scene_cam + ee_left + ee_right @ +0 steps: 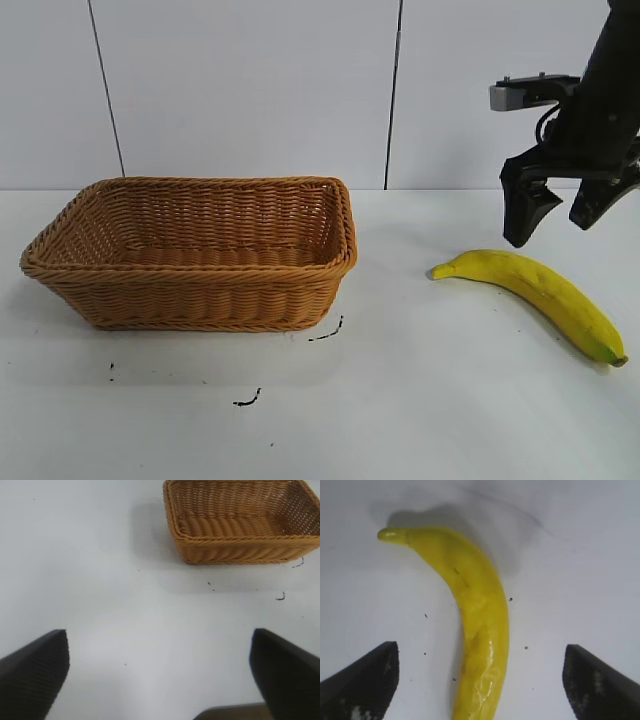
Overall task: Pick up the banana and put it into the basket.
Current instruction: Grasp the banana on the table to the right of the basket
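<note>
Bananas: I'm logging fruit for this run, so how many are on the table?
1. The banana lies on the table right of the basket, below the open right gripper. Nothing shows inside the basket.

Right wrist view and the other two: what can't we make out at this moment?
- Long curved yellow banana: right wrist view's lower edge cuts off its dark end; the open right gripper straddles it.
- Left gripper: open in its wrist view, outside the exterior view.
- Rectangular tan woven wicker basket: near wall hides part of its floor in the exterior view.
- Small black table marks: too small to identify.
</note>
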